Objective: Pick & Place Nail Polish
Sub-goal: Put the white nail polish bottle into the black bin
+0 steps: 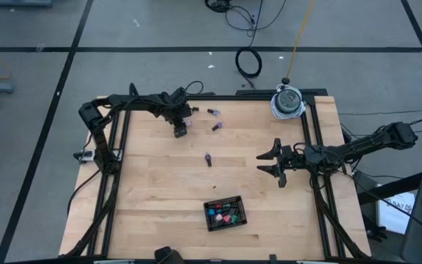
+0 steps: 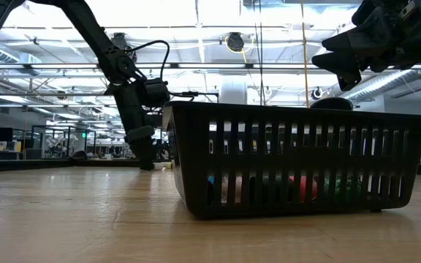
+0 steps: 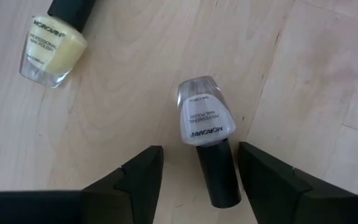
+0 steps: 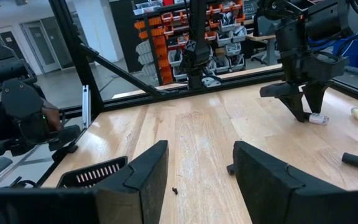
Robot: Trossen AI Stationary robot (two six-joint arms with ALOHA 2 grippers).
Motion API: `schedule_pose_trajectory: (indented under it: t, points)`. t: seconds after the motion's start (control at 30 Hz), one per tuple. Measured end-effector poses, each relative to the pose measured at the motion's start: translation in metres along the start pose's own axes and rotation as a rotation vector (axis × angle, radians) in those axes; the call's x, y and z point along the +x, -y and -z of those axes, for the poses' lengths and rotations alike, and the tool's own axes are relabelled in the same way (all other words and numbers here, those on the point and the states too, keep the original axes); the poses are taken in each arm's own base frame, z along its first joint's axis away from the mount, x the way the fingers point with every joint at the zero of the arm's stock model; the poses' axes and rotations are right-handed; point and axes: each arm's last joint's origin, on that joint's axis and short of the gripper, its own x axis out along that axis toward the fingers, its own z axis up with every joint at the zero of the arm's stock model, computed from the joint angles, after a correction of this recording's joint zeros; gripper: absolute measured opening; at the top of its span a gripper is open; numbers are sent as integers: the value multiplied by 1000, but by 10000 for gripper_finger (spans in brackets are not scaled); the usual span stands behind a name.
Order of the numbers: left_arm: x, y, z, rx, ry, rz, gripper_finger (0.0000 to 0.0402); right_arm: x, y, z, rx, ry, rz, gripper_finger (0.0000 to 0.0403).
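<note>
My left gripper (image 1: 180, 130) is open and low over the table's far left part. Its two fingers stand on either side of the dark cap (image 3: 218, 174) of a pale grey nail polish bottle (image 3: 205, 115) that lies on its side on the wood, without touching it. A pale yellow bottle (image 3: 50, 48) lies close by. Three purple bottles (image 1: 213, 112) (image 1: 217, 126) (image 1: 209, 159) lie loose on the table. My right gripper (image 1: 273, 165) is open and empty above the table's right part. A black basket (image 1: 226, 213) near the front edge holds several bottles.
A round grey and white object (image 1: 288, 101) sits at the far right corner. In the low view the black basket (image 2: 298, 161) stands in front, with my left arm (image 2: 141, 139) behind it. Black frame rails (image 1: 119, 176) run along the table's sides.
</note>
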Motion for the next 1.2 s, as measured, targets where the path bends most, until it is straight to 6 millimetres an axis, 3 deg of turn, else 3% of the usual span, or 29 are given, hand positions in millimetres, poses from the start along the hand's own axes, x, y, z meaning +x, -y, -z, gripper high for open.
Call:
schedule_pose_trajectory:
  t: [0.13,0.37,0.63,0.83,1.03,1.2]
  points:
    - [0,0,2,-3,-29,-27,156,0,0,0,0,0,0,169]
    - [1,6,-1,34,-35,-64,37,0,0,0,0,0,0,169]
    - [5,31,-9,99,-55,-151,34,0,0,0,0,0,0,169]
    - [-6,76,-13,177,-61,-175,34,0,0,0,0,0,0,169]
    - [-55,135,-22,272,136,-130,34,0,0,0,0,0,0,169]
    - [-101,187,-16,345,328,-144,34,0,0,0,0,0,0,169]
